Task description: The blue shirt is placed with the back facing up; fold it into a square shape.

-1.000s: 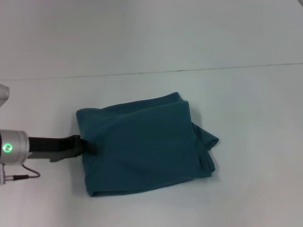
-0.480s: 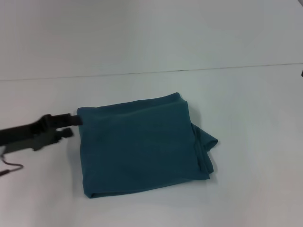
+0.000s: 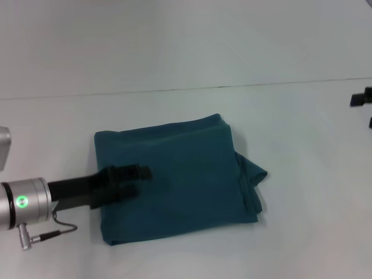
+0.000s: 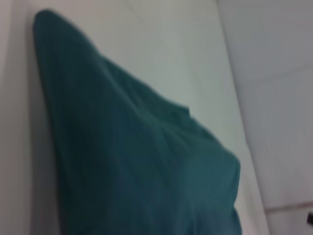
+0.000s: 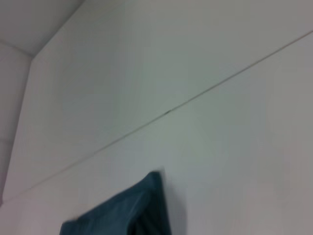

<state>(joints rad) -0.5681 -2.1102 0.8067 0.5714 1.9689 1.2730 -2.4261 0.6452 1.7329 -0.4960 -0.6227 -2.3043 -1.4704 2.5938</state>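
Blue shirt (image 3: pixel 180 180) lies folded, near-square, slightly skewed; left claw (image 3: pixel 138 180) parted above it.

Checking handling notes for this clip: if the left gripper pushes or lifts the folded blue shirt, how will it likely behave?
The blue shirt looks floppy: its right layers bunch unevenly. Pushed by the left gripper over it, it would probably wrinkle or slide on the smooth table. Lifted, the folds would likely sag open.

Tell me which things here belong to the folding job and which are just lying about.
Job:
- blue shirt, folded into a rough square
- left end effector, over the shirt
- right end effector, at the far right edge

Lying about:
- nothing but the white table
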